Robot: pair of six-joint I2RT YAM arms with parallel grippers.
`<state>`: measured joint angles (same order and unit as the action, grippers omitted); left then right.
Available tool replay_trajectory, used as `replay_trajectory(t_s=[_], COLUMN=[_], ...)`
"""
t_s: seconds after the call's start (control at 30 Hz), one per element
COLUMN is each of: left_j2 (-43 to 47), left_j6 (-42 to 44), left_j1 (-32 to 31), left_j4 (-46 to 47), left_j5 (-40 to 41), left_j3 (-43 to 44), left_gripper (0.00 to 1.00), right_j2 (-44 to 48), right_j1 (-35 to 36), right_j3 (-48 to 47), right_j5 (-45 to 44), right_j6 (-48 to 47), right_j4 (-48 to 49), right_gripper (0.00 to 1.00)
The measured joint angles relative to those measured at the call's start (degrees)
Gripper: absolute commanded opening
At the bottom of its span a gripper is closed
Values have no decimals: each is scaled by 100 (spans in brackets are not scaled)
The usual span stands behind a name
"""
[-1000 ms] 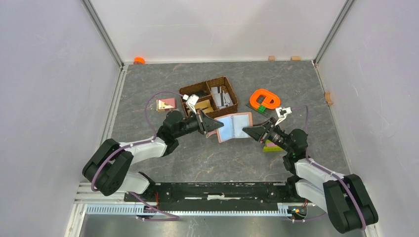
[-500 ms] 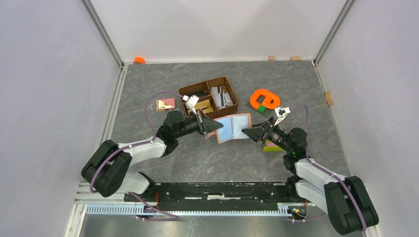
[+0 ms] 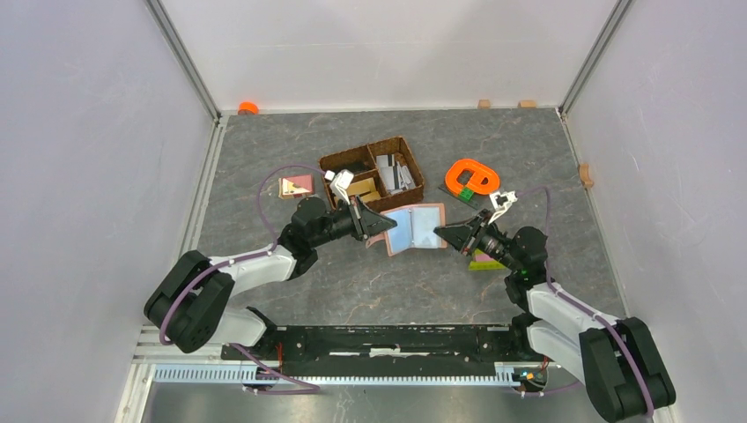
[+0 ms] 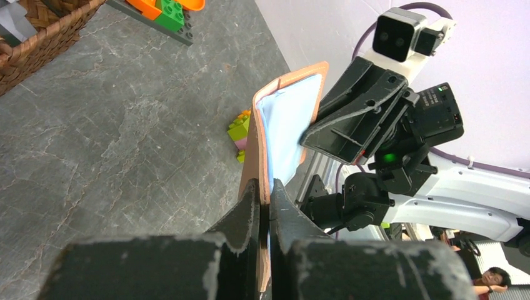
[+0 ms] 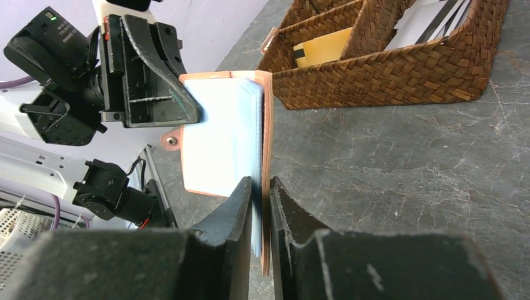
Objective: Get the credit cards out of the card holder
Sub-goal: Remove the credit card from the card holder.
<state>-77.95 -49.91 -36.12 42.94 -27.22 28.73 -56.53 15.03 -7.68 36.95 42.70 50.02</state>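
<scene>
Grey table [image 3: 352, 275], basket [image 3: 366, 148] beside card holder [image 3: 418, 227]

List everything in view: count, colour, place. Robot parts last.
card holder: one, reddish-brown with pale blue sleeves, open, mid-table between the arms
woven basket: one, dark brown, divided, behind the card holder
cards: several, grey-white, in the basket's right compartment
tan flat piece: one, in a left compartment of the basket
pink-and-tan piece: one, left of the basket
orange ring: one, on a dark plate with a green brick, right of the basket
brick stack: one, green, pink and yellow, by the right wrist
orange cap: one, back-left corner
wooden blocks: three, tan, along the back and right edges
left arm: black and white, jaws closed on the card holder's left edge
right arm: black and white, jaws closed on its right edge
</scene>
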Motion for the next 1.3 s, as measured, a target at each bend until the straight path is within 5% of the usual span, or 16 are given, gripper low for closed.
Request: replay_trajectory(t_s=[0.87,0.97,1.3], left_j2=[-201,-201,-160], left_j6=[-190,-188,-96], left_j1=[-7,-7,-107], left_j4=[1069,970,533], left_j5=[-463,-428,-284], left_j3=[0,4,24], left_gripper=[4,15,76], right_j2=[-330,-361,-455], right_j1=[887,933,970], right_j3=[-564,-619,-625], right_j5=[-61,-105,-98], right_j6=[-699,-774,-807], right_j4=[-570,-669,-946], right_gripper=[8,4,0])
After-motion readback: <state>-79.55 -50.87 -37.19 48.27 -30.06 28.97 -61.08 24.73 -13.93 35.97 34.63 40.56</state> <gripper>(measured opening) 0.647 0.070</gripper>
